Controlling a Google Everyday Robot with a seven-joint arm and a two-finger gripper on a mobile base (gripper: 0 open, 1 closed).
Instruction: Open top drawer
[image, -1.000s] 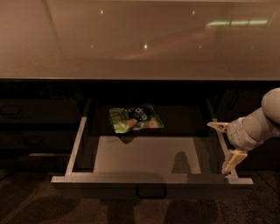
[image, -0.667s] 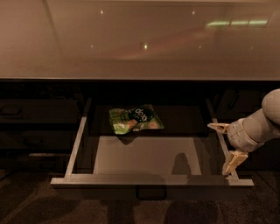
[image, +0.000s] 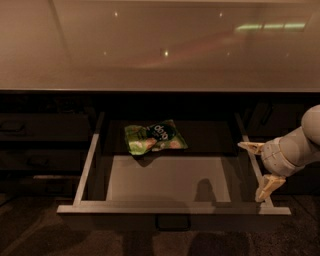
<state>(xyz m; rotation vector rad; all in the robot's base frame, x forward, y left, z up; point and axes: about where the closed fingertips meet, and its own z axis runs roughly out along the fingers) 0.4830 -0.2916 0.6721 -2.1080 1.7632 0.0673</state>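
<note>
The top drawer (image: 170, 208) stands pulled well out under the counter (image: 160, 55), a stiff box that should glide lightly with only a snack bag (image: 155, 138) inside, best taken by its centre handle (image: 172, 223), while the gripper (image: 252, 172) hangs spread and empty over its right side.

a crumpled green bag (image: 155, 138) lies below the front edge of the glossy counter (image: 160, 50), near its middle, well apart from the gripper (image: 259, 167) under the right corner. dark cabinet fronts (image: 40, 136) sit under the left corner.
</note>
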